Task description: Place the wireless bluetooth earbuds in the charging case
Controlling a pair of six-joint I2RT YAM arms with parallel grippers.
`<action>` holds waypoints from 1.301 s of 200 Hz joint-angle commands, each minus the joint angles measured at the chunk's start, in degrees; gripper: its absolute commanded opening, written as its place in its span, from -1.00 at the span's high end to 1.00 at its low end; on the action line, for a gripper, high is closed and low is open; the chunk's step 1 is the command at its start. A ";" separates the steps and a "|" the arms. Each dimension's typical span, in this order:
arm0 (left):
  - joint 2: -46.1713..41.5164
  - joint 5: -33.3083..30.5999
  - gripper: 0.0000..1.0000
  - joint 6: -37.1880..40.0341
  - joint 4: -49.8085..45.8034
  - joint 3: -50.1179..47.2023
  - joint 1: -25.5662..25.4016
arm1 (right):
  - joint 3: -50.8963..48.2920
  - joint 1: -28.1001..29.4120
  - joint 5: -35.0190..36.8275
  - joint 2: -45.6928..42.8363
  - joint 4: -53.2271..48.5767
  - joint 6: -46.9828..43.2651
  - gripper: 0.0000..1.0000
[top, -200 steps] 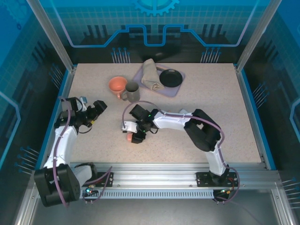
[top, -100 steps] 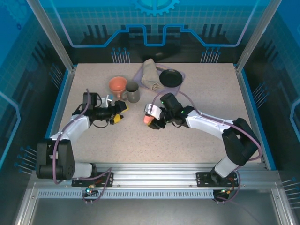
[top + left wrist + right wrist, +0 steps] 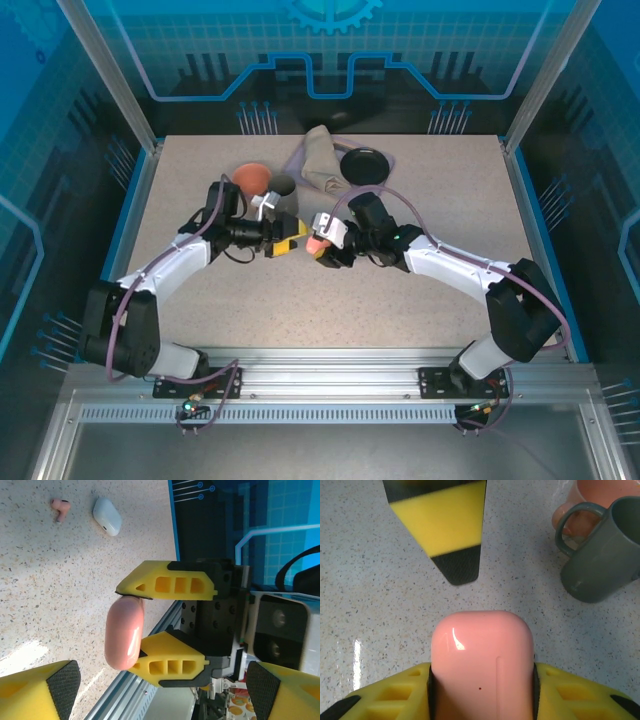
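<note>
My right jaws are squeezed on the pink charging case (image 3: 481, 665), up off the worktop (image 3: 45, 580) with its lid shut. My left jaws stand wide open with nothing in them, right in front of it. I think the lid must come open next, so I should hold the case tight and steady while the left jaws come in slowly and catch just the lid. A pink earbud (image 3: 59, 508) lies on the worktop beside a white case (image 3: 107, 516).
</note>
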 commanded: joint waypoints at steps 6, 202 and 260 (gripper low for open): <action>2.03 1.80 -0.78 1.70 -2.58 2.21 -1.78 | 0.52 -0.82 -2.48 -2.22 3.43 1.85 0.12; 4.62 3.19 0.53 5.54 -4.29 6.17 -5.41 | 2.52 -0.60 -6.14 -1.44 0.92 2.75 0.13; 3.30 1.99 0.63 11.14 -7.16 6.87 -6.46 | 3.79 -0.51 -7.93 -0.84 -1.82 1.60 0.10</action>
